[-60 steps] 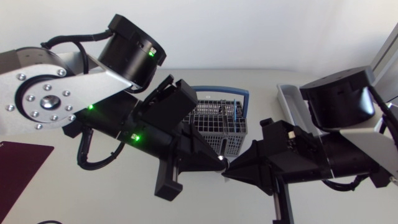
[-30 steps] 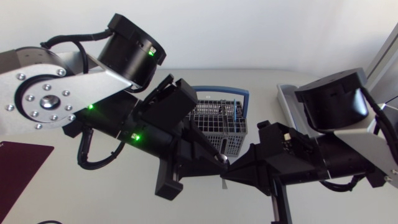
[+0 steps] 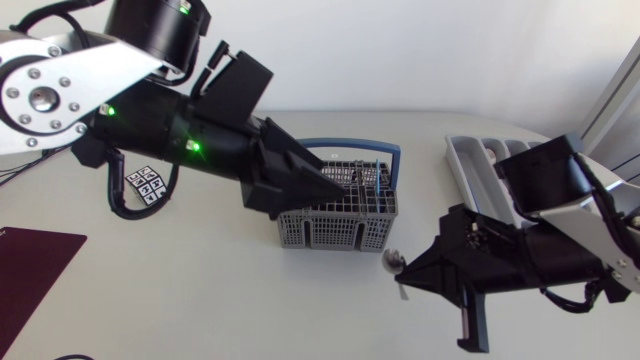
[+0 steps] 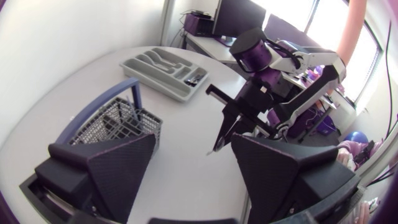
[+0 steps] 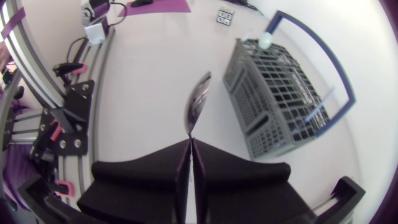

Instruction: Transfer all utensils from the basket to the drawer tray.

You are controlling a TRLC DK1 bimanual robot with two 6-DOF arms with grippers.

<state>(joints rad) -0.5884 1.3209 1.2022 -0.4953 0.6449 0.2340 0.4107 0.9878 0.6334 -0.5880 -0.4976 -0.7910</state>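
Pale desk (image 3: 200, 290) is carrying everything. Nearest, the right pincer (image 3: 408, 283) is pinching a spoon (image 3: 392, 263) by its handle, bowl projecting, for transport. Beyond, the left pincer (image 3: 330, 185) is hanging wide open above the basket (image 3: 340, 215) rim, likely for another pick. Farthest, the drawer tray (image 3: 468, 160) is waiting.

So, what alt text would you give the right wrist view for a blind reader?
The right gripper pinches a metal spoon by its handle, bowl pointing ahead, above a white table. Beside the spoon stands a grey mesh basket with a blue handle.
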